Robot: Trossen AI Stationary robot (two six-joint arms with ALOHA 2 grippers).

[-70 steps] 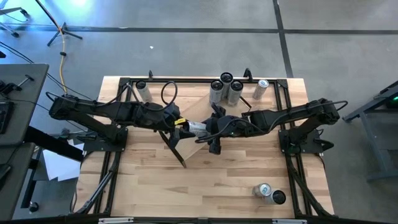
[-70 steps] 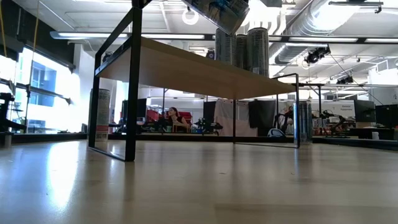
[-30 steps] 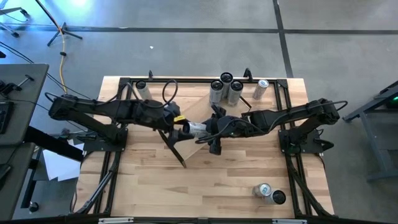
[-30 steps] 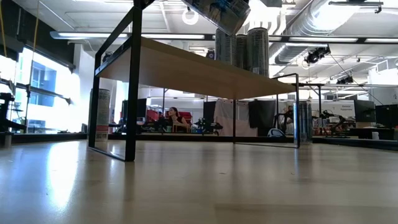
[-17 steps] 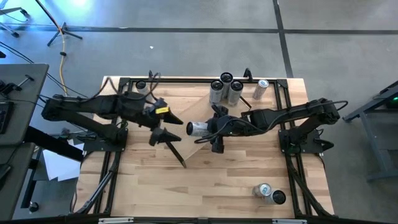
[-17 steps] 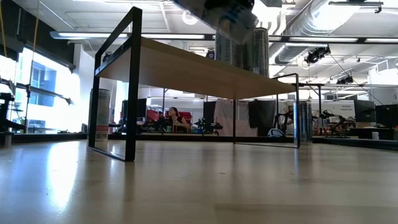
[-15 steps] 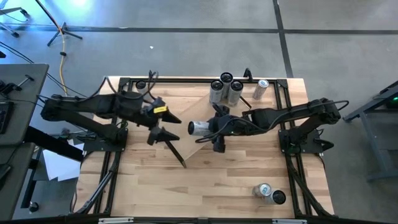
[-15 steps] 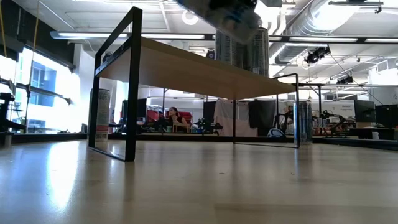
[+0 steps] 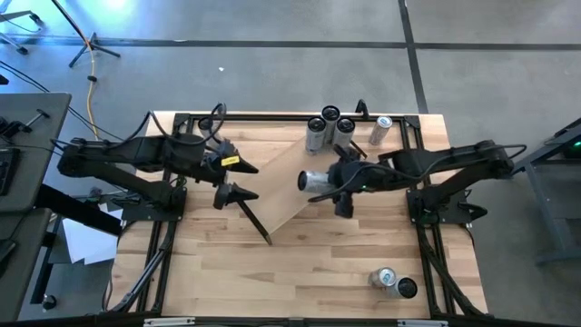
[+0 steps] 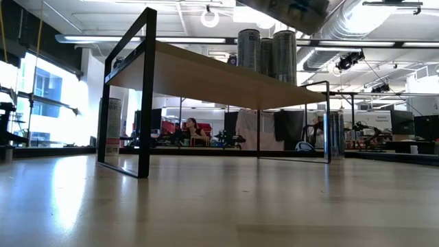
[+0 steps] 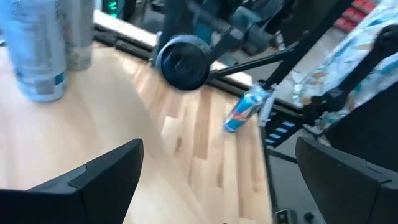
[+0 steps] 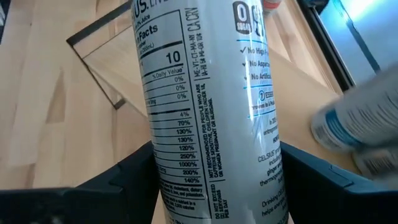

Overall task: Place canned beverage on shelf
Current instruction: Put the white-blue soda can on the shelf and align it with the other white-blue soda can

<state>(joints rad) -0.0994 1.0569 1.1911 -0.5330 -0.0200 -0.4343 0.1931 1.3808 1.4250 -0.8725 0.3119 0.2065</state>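
Can (image 9: 315, 181) lies sideways, clamped in my right hand (image 9: 329, 182) above the shelf (image 9: 289, 186), long axis along its length; standing cans (image 9: 329, 129) crowd its far end. Left hand (image 9: 238, 178), fingers apart, is off the near end.

Grey concrete floor (image 9: 272, 23), exposed ducts (image 10: 370, 24)

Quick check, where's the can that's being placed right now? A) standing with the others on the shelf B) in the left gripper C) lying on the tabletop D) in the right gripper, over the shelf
D: the right gripper has its fingers closed around the can, lying sideways above the shelf; the left gripper is open and empty.
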